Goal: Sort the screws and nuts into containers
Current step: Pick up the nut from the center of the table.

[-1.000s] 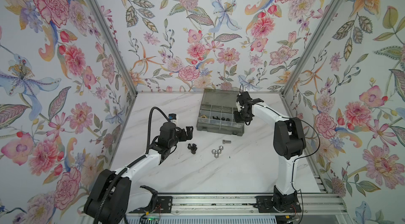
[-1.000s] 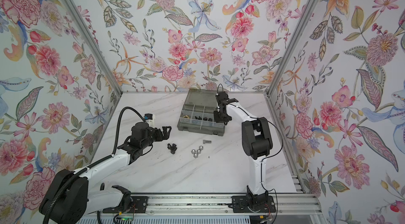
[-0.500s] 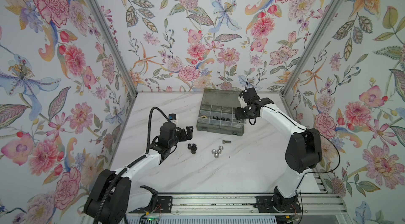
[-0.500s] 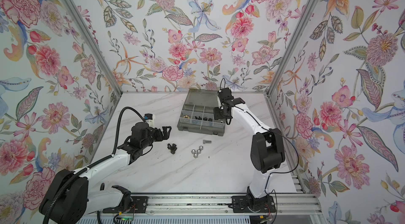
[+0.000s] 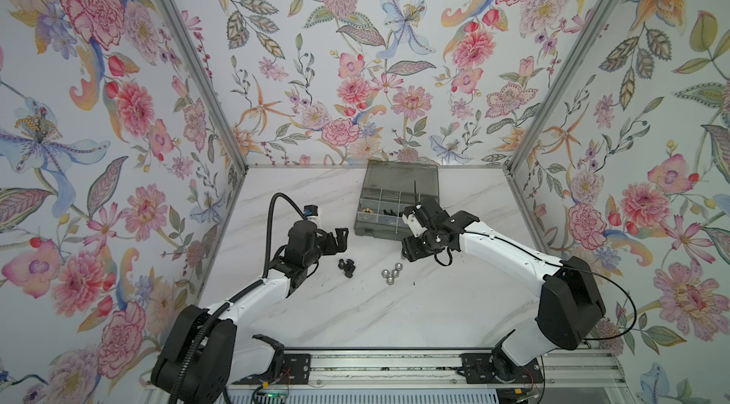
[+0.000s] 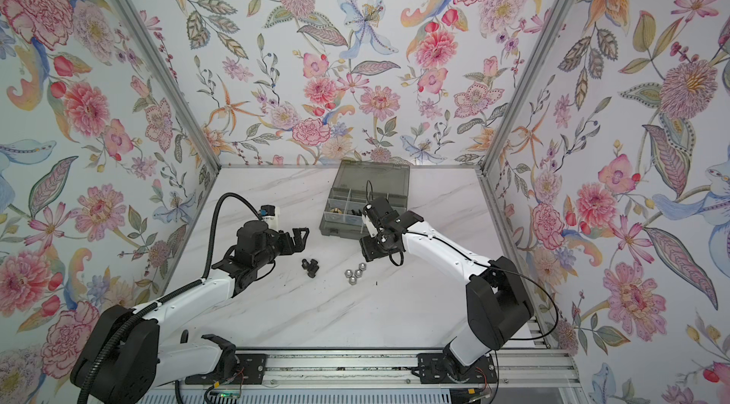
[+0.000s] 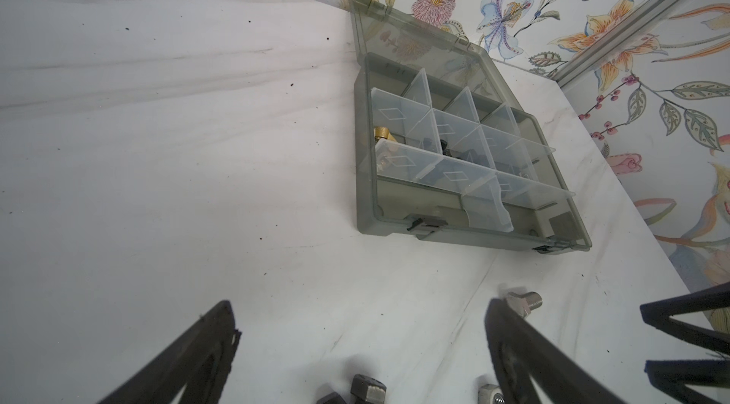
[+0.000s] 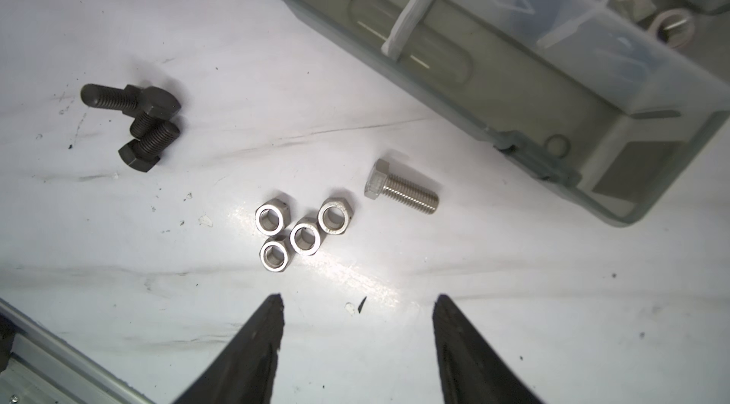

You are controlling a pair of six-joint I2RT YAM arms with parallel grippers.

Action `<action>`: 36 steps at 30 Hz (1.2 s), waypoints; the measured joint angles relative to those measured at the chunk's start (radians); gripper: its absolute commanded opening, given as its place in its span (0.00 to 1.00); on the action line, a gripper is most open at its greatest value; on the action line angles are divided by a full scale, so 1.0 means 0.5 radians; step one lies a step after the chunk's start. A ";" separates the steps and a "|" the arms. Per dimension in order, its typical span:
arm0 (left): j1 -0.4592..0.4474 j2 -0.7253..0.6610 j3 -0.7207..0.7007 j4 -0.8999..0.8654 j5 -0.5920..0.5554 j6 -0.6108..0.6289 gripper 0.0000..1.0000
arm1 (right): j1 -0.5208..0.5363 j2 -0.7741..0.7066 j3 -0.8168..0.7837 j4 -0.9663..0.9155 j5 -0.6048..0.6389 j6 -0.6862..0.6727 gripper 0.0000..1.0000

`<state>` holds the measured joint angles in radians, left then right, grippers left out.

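Three black screws (image 5: 347,265) (image 6: 311,267) (image 8: 146,121) lie in a heap on the marble table. Just right of them is a cluster of several silver nuts (image 5: 391,273) (image 6: 354,273) (image 8: 302,230). A silver hex-head screw (image 8: 401,192) (image 7: 523,303) lies between the nuts and the containers, the compartments of a grey organiser box (image 5: 379,230) (image 6: 339,230) (image 7: 367,204) (image 8: 454,54). My right gripper (image 5: 410,251) (image 8: 357,299) hovers open and empty over the silver screw, hiding it in both top views. My left gripper (image 5: 341,238) (image 7: 359,307) is wide open, just left of the black screws.
The box lid leans open toward the back wall. A brass piece (image 7: 382,132), black pieces (image 7: 444,145) and a silver nut (image 8: 671,27) lie in compartments. Floral walls close in three sides. A metal rail (image 5: 395,366) runs along the front edge.
My right arm has swung from over the box toward the front and now hangs above the silver screw, its jaws wider apart. The left arm and loose parts have not moved.
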<state>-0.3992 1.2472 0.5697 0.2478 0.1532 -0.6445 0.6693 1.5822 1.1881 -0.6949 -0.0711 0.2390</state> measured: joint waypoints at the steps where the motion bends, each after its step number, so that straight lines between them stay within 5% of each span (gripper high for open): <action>1: 0.000 0.000 0.000 0.001 0.001 -0.001 0.99 | 0.022 0.000 -0.016 0.005 -0.004 0.017 0.63; 30: 0.000 -0.014 -0.023 -0.001 -0.005 -0.008 0.99 | 0.158 0.488 0.048 0.198 0.084 0.589 0.61; 36: 0.000 -0.014 -0.023 0.000 -0.005 -0.008 0.99 | 0.153 0.555 0.057 0.219 0.095 0.635 0.51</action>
<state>-0.3992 1.2404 0.5583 0.2478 0.1505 -0.6483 0.7456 1.8595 1.2167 -0.5854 -0.0235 0.5564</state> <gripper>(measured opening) 0.995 0.529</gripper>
